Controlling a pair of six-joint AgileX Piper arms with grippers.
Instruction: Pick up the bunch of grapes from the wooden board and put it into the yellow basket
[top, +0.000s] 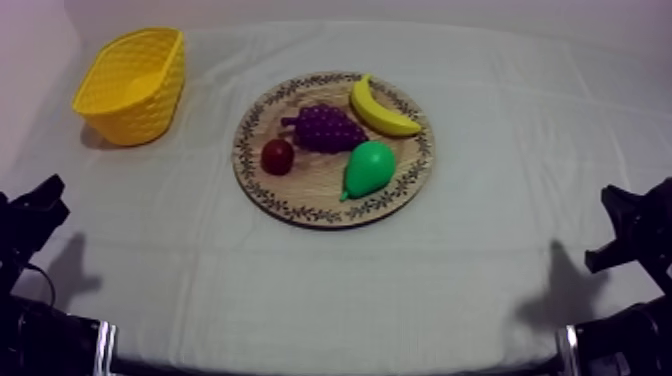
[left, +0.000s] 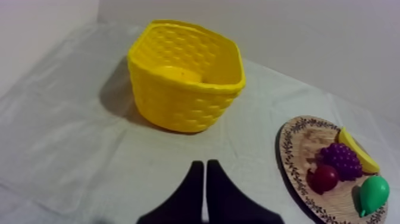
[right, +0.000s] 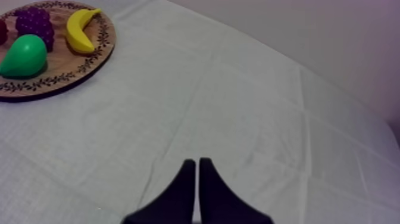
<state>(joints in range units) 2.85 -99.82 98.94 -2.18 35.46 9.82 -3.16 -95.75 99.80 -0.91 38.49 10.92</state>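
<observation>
Now | grapes (top: 328, 128) on board (top: 310, 190) | well apart from left gripper (left: 205, 162) and right gripper (right: 197, 161) | both narrow wedges, empty

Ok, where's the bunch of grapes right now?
In the top view the bunch of grapes lies on the wooden board between the banana and the small red fruit, right of the yellow basket.

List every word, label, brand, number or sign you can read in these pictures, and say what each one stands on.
There is no text to quote: nothing readable shows in any view.
The rim of the board bears a leafy pattern, not letters.
The basket, grapes, banana, pear, small red fruit and cloth carry no labels, numbers or signs.
</observation>
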